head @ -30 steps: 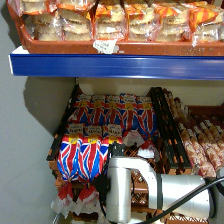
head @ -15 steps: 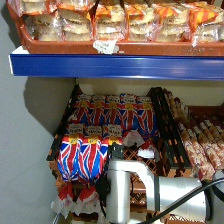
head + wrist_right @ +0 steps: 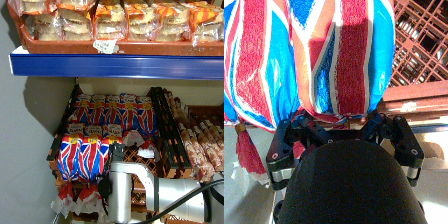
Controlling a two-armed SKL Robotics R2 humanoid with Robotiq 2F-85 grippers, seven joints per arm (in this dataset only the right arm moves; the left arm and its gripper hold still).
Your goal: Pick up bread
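item: bread (image 3: 324, 55), union jack bag, front of crate (image 3: 165, 150).
hand (image 3: 341, 127): moved in closer, touching bag end; gripper open.
status: not lifted.

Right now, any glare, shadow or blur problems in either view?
Head view: evenly lit, but the left wall is partly in shadow under the blue shelf edge, and the right arm blocks the front. Wrist view: the bread fills the upper left at close range, soft and slightly washed out; crate sharper.

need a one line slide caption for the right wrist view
Right gripper pressed up to a Union Jack bread bag, with a brown lattice crate beside it.
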